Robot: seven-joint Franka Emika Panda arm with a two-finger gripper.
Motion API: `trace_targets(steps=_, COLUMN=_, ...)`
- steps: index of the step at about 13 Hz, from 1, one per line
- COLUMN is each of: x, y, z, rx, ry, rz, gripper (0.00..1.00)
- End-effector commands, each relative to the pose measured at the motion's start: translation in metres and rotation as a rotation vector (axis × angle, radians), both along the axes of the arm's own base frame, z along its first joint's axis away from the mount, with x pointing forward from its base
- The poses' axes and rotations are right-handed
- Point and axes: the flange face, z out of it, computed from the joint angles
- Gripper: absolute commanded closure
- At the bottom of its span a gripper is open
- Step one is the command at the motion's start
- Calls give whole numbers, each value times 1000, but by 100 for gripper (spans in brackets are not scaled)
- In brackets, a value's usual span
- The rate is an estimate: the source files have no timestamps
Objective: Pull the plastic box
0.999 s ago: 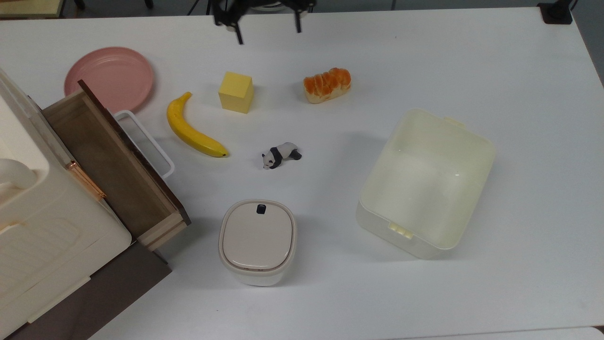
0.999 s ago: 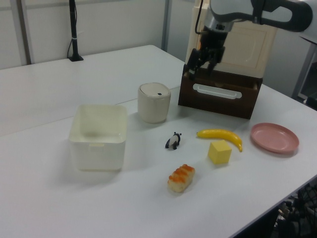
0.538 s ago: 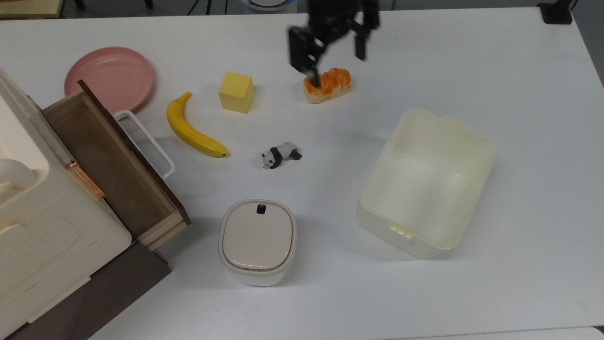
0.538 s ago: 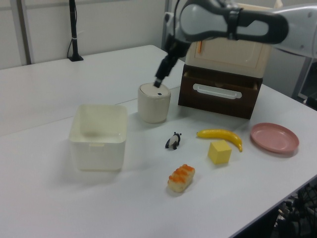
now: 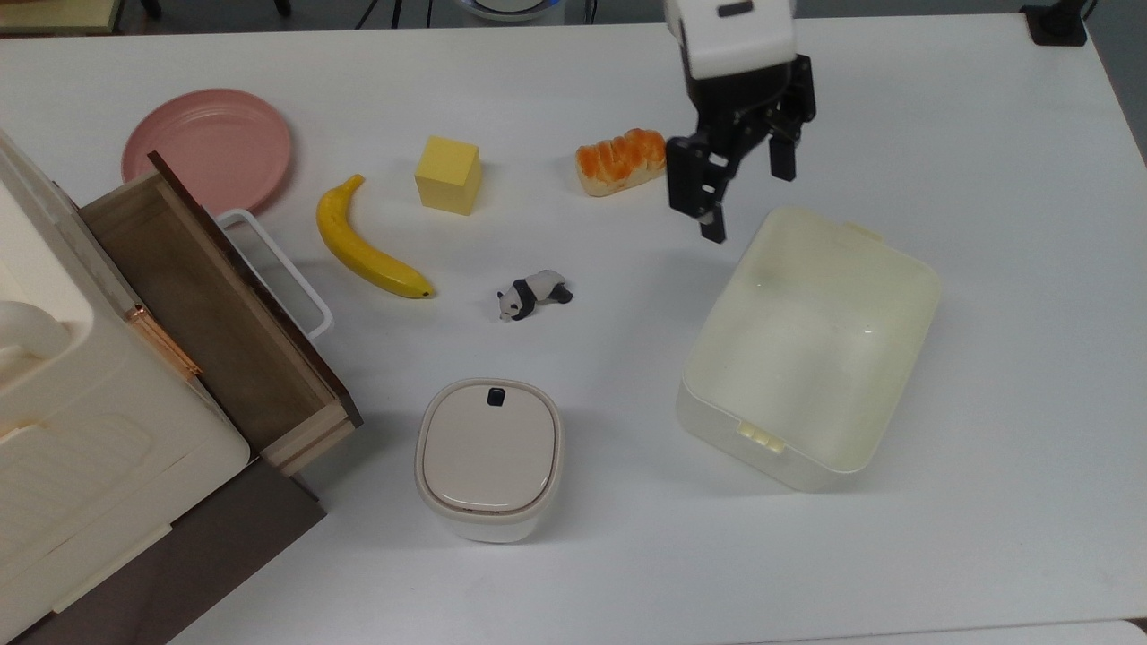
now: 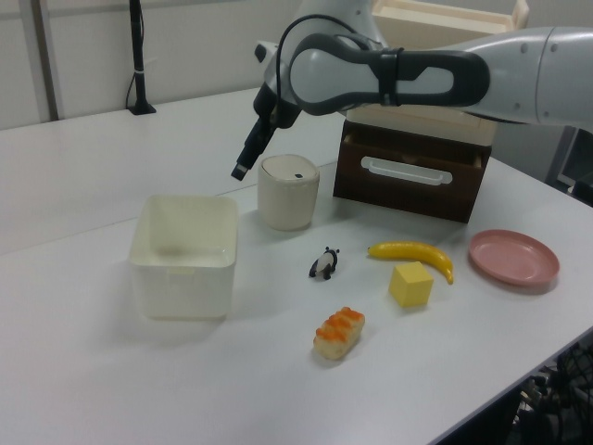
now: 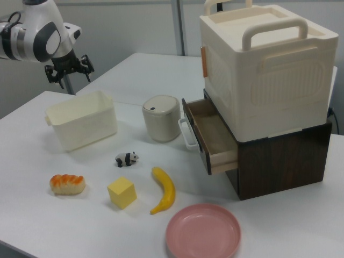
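your end effector (image 5: 748, 199) hangs spread wide and empty above the white worktop (image 5: 986, 134), just off the upper-left corner of the plastic box (image 5: 811, 345) in the top view, clear of its rim. the box sits open and empty on the top view's right half, well apart from the lidded bin (image 5: 488, 459), with the bread roll (image 5: 621, 159) near the end effector.

to do this step well, you likely want to carry on over the near rim, drop one finger inside the wall and one outside, and close only once the rim sits squarely between them. a thin, springy wall like this could flex or skid, so a low grip and a slow, straight draw look wiser than a snatch. keep the path clear of the bread roll and the toy panda (image 5: 533, 295).

the top view gives you the line-up against the corner but little sense of height. the left view shows the end effector (image 6: 243, 167) raised well above the box (image 6: 182, 267), up and to the left of the bin (image 6: 288, 192). the right view sets the end effector (image 7: 67, 70) above and behind the box (image 7: 81, 127), and shows the open drawer (image 7: 210, 137) under the stacked storage bin (image 7: 266, 67).
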Motion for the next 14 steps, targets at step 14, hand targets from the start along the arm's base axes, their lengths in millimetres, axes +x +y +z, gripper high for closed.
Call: trace_targets(steps=14, x=22, y=74, z=-112, rx=-184, ry=50, rz=211, gripper=0)
